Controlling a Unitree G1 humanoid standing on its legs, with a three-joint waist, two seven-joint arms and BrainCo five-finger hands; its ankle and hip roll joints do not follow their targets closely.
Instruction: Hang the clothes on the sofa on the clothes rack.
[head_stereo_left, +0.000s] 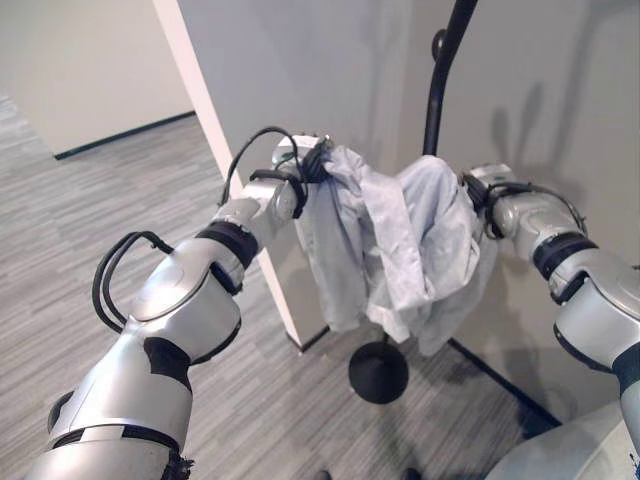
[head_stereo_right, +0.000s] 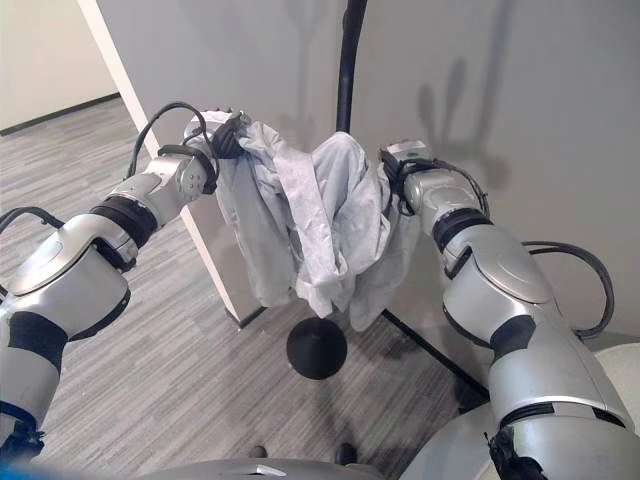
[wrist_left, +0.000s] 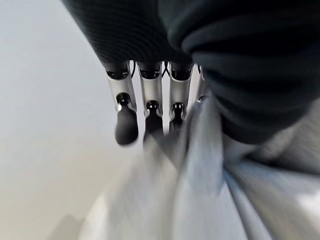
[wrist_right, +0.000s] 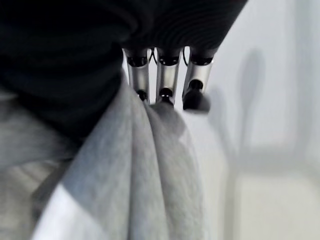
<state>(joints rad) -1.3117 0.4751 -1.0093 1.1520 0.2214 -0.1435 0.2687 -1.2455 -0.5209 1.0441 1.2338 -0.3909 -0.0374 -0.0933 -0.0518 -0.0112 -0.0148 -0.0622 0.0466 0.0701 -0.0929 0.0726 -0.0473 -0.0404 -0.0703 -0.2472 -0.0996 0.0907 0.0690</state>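
Observation:
A light grey shirt (head_stereo_left: 400, 240) hangs bunched between my two hands, held up in front of the black pole of the clothes rack (head_stereo_left: 437, 90). My left hand (head_stereo_left: 305, 165) grips its left end, fingers (wrist_left: 150, 95) curled onto the cloth (wrist_left: 200, 200). At the shirt's right end my right hand (head_stereo_left: 472, 190) has its fingers (wrist_right: 167, 80) closed on the fabric (wrist_right: 140, 175). The shirt's loose folds droop toward the rack's round black base (head_stereo_left: 378, 372) on the floor. The pole's upper part rises behind the shirt and bends rightward.
A white partition corner (head_stereo_left: 250, 100) stands just behind my left hand. A grey wall (head_stereo_left: 560, 90) backs the rack. Grey plank flooring stretches to the left. A dark floor strip (head_stereo_left: 500, 385) runs along the wall's foot.

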